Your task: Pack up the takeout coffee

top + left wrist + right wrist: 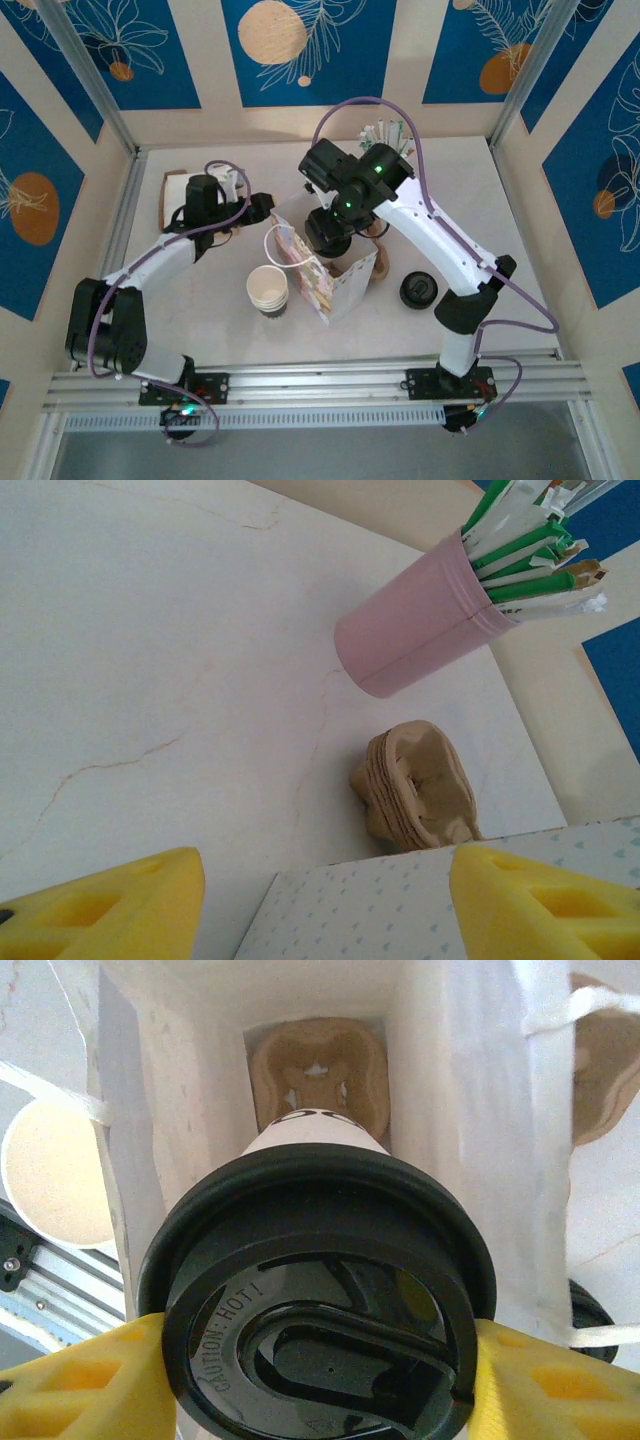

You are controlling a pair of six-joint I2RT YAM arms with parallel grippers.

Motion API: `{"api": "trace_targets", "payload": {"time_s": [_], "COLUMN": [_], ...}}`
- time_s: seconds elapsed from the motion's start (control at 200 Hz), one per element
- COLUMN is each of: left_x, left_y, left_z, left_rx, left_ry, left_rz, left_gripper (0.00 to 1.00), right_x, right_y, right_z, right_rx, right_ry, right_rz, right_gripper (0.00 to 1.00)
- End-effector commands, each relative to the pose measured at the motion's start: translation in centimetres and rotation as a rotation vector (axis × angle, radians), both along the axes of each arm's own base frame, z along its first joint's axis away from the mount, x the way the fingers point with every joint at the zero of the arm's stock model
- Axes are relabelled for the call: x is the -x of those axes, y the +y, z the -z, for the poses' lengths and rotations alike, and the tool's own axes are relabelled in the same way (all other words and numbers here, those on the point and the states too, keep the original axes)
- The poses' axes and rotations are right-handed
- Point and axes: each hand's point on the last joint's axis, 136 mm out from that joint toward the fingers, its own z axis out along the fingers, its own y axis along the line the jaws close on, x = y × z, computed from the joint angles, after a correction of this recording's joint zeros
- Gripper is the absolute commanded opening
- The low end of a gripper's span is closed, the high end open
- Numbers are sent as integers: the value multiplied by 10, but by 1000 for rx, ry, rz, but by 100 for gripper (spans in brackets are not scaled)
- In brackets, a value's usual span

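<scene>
The takeout coffee point(320, 1260), a whitish cup under a black sip lid, hangs upright in the mouth of the open white paper bag point(440, 1080). My right gripper point(320, 1360) is shut on it, with a yellow finger on each side of the lid. A brown cup carrier point(318, 1070) lies at the bottom of the bag, straight under the cup. From above, the right gripper point(328, 232) hovers over the bag point(335, 285). My left gripper point(262, 208) is open at the bag's far left corner. The bag's dotted wall point(400, 910) shows between the left gripper point(322, 880) fingers, unclamped.
A stack of lidless cream cups point(267, 290) stands left of the bag. A loose black lid point(419, 290) lies to its right. A pink holder of packets point(420, 630) stands at the back, with a stack of brown carriers point(420, 790) beside the bag.
</scene>
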Motion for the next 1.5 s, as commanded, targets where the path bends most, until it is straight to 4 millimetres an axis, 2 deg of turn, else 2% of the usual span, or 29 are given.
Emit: {"api": "trace_targets", "payload": {"time_s": [0.0, 0.595, 0.86, 1.495], "left_x": [-2, 0, 0, 1], "left_y": [1, 1, 1, 0], "left_z": [-16, -14, -13, -11], "left_rx": [1, -8, -8, -10], "left_ry": [-36, -34, -32, -27], "left_rz": [11, 20, 23, 32], "left_gripper": [66, 68, 68, 67], "right_x": [29, 30, 32, 36], "right_y": [-35, -33, -30, -30], "right_z": [4, 24, 39, 57], "right_rx": [113, 183, 220, 262], "right_ry": [90, 130, 180, 248], "right_rz": [14, 5, -19, -35], "right_gripper": [62, 62, 62, 62]}}
